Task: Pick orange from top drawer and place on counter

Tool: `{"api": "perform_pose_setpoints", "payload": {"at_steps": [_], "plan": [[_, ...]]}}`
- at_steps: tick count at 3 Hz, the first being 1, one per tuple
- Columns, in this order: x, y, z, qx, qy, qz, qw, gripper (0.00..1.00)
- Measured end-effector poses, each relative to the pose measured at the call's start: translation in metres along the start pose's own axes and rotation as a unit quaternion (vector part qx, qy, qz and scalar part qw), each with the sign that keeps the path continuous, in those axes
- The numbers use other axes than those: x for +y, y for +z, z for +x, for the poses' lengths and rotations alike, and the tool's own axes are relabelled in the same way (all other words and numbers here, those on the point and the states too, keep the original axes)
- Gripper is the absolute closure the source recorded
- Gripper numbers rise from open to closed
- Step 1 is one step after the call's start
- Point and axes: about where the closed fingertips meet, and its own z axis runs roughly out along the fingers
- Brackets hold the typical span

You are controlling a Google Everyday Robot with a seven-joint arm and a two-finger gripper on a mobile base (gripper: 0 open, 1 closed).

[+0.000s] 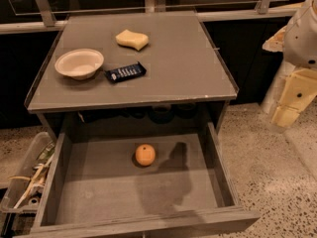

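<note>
The orange lies on the flat bottom of the open top drawer, slightly left of the drawer's middle and towards its back. The counter tops the cabinet just above and behind the drawer. My gripper hangs at the right edge of the camera view, beside the cabinet's right side. It is level with the counter's front edge, well to the right of the orange and outside the drawer. It holds nothing that I can see. Its shadow falls on the drawer bottom right of the orange.
On the counter are a pale bowl at the left, a dark snack packet next to it, and a yellow sponge at the back. A clear plastic bin of clutter stands on the floor left of the drawer. A rail runs behind.
</note>
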Motion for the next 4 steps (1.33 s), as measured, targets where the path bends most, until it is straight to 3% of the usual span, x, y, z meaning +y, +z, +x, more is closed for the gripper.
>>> {"api": "perform_pose_setpoints", "payload": {"at_steps": [1,2,4], "plan": [[0.001,0.003,-0.002,-0.006,0.001,0.008,0.9999,0.0],[0.008,0.028,-0.01,-0.029,0.004,0.009,0.9995,0.0],[0.03,0.093,-0.042,-0.103,0.015,-0.023,0.9943,0.0]]}}
